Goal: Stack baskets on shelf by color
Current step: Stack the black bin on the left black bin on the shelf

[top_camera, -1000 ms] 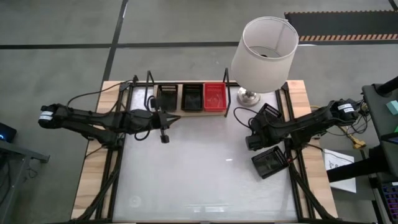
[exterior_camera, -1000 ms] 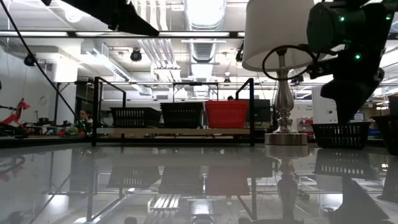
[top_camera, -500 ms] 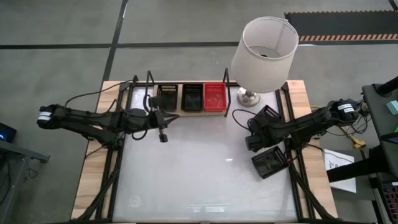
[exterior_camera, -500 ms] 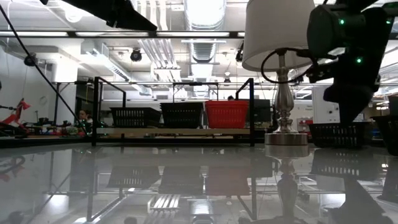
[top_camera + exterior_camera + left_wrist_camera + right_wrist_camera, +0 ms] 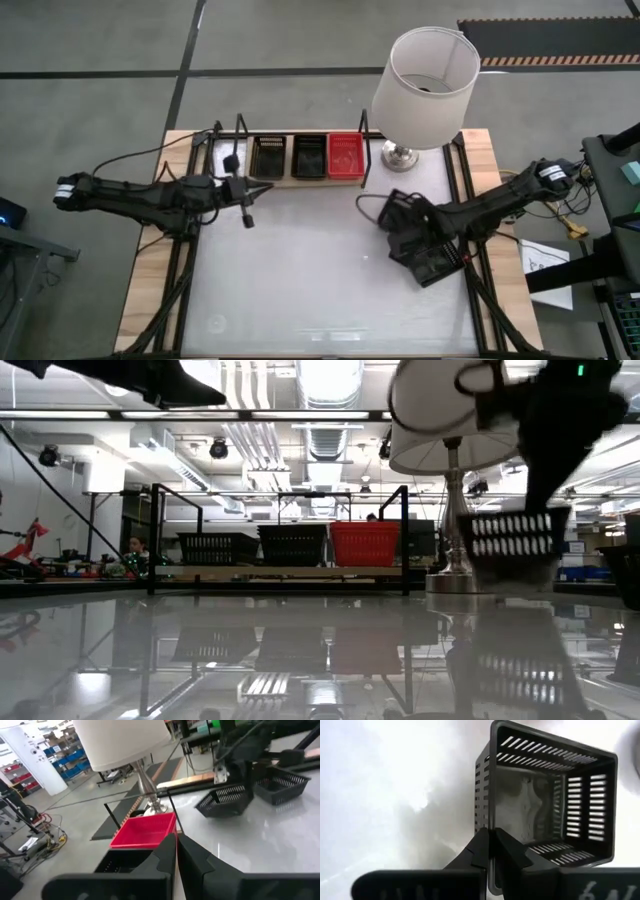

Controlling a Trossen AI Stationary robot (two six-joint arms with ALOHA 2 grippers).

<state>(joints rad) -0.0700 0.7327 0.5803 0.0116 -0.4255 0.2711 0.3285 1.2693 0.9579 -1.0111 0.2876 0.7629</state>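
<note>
**Right gripper lifts a black basket off the table's right side**

The right gripper point(image 5: 490, 842) is clamped on the wall of a black basket point(image 5: 405, 212), its fingers pinched tight on the rim. In the low view the carried basket point(image 5: 510, 545) hangs blurred, clear of the table point(image 5: 300, 290), partly hiding the lamp point(image 5: 425, 75). Another black basket point(image 5: 432, 262) lies near the table's right edge, partly covered by the arm. On the shelf point(image 5: 300, 180) at the table's far edge sit two black baskets point(image 5: 266, 157) and a red basket point(image 5: 345, 155). The left gripper point(image 5: 247, 212) hovers just in front of the shelf's left end, fingers closed together on nothing.
</note>
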